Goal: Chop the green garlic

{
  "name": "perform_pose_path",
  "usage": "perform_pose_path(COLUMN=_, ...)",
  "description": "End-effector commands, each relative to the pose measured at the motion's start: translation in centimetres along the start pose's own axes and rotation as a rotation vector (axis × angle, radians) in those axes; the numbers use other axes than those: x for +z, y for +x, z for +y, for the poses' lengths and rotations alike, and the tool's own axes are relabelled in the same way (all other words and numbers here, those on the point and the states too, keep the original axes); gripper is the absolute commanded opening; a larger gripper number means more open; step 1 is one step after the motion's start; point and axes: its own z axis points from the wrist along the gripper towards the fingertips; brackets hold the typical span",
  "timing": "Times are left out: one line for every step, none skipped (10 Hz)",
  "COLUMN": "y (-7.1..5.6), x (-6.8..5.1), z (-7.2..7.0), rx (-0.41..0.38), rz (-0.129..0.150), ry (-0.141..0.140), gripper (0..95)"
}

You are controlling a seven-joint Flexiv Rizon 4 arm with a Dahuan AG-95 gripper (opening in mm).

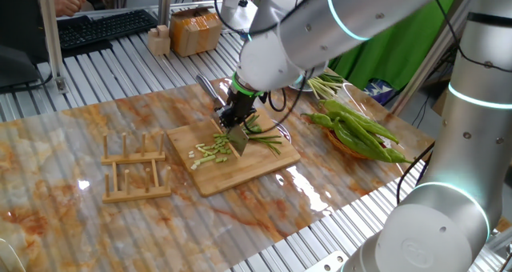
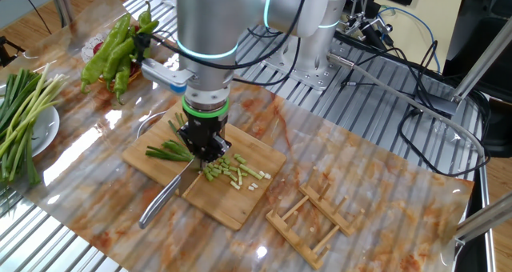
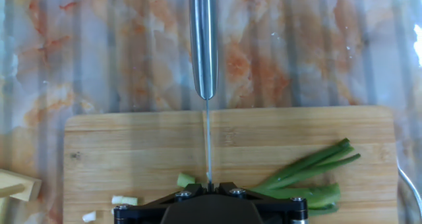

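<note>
The green garlic lies on a wooden cutting board (image 1: 248, 174). Uncut stalks (image 1: 268, 136) (image 2: 164, 150) (image 3: 310, 171) are on one side of a knife, and short cut bits (image 1: 208, 154) (image 2: 238, 172) (image 3: 124, 200) on the other. My gripper (image 1: 238, 118) (image 2: 204, 146) (image 3: 210, 184) is shut on the thin blade (image 3: 208, 145) of the knife, directly above the garlic. The blade stands edge-down between the stalks and the bits. The knife's steel handle (image 3: 203, 39) (image 2: 160, 204) sticks out past the board's edge.
A wooden rack (image 1: 136, 168) (image 2: 312, 216) stands beside the board. Glossy green peppers (image 1: 360, 132) (image 2: 116, 52) are piled on a dish. A bundle of long stalks (image 2: 24, 112) lies on a white plate. A keyboard (image 1: 104, 28) and a cardboard box (image 1: 194, 32) sit at the back.
</note>
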Motion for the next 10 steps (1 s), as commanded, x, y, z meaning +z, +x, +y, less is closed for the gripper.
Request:
perform_pose_path(y=0.1, x=-0.5, z=0.0, rx=0.001, rz=0.003, ry=0.006, gripper=0.0)
perform_pose_path(y=0.1, x=-0.6, z=0.0, rx=0.001, rz=0.005, ry=0.008, gripper=0.0)
perform_pose_path(y=0.1, x=-0.8, z=0.0, rx=0.002, rz=0.007, ry=0.009, gripper=0.0)
perform_pose_path(y=0.0, x=-0.9, z=0.0, rx=0.002, rz=0.007, ry=0.009, gripper=0.0)
perform_pose_path(y=0.0, x=-1.0, z=0.0, rx=0.004, rz=0.006, ry=0.008, gripper=0.0)
perform_pose_path(y=-0.1, x=-1.2, z=0.0, rx=0.006, rz=0.010, ry=0.007, gripper=0.0)
perform_pose_path(y=-0.1, x=-1.4, z=0.0, rx=0.007, rz=0.012, ry=0.007, gripper=0.0)
perform_pose_path(y=-0.2, x=-1.7, z=-0.1, rx=0.008, rz=0.011, ry=0.007, gripper=0.0)
perform_pose_path(y=-0.2, x=-1.9, z=-0.1, rx=0.007, rz=0.013, ry=0.008, gripper=0.0)
perform_pose_path(y=-0.3, x=-2.2, z=-0.2, rx=0.006, rz=0.015, ry=0.009, gripper=0.0)
